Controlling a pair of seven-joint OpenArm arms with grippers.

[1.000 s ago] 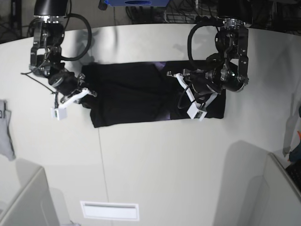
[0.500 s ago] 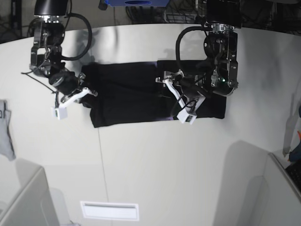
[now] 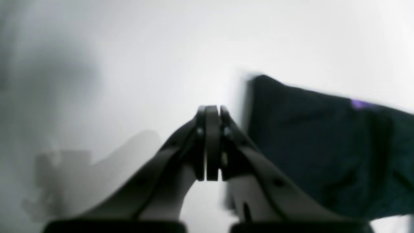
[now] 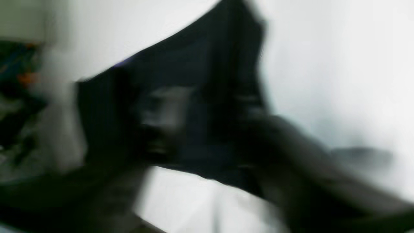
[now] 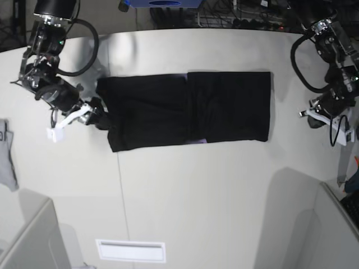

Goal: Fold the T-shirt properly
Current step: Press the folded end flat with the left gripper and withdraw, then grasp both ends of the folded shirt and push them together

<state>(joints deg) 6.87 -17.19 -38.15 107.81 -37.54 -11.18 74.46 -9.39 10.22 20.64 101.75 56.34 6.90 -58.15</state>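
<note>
The black T-shirt [image 5: 185,109] lies flat on the white table as a long folded rectangle, one half overlapping the other at the middle. My left gripper [image 5: 328,122] hovers to the right of the shirt, off the cloth. In the left wrist view that gripper [image 3: 212,110] is shut with nothing in it, and the T-shirt [image 3: 323,155] is beside it at right. My right gripper [image 5: 70,124] sits just off the shirt's left edge. The right wrist view is badly blurred; the fingers look spread, with the T-shirt [image 4: 200,64] beyond them.
A small grey cloth [image 5: 7,157] lies at the table's left edge. A white slot plate [image 5: 130,250] sits near the front. Grey partitions stand at the front left [image 5: 28,235] and front right [image 5: 336,224]. Cables and a blue object [image 5: 162,3] lie behind the table.
My left arm has lifted off the shirt's right half and swung out past its right edge, ending shut. My right gripper has opened and risen a little by the shirt's left edge. The shirt lies flat.
</note>
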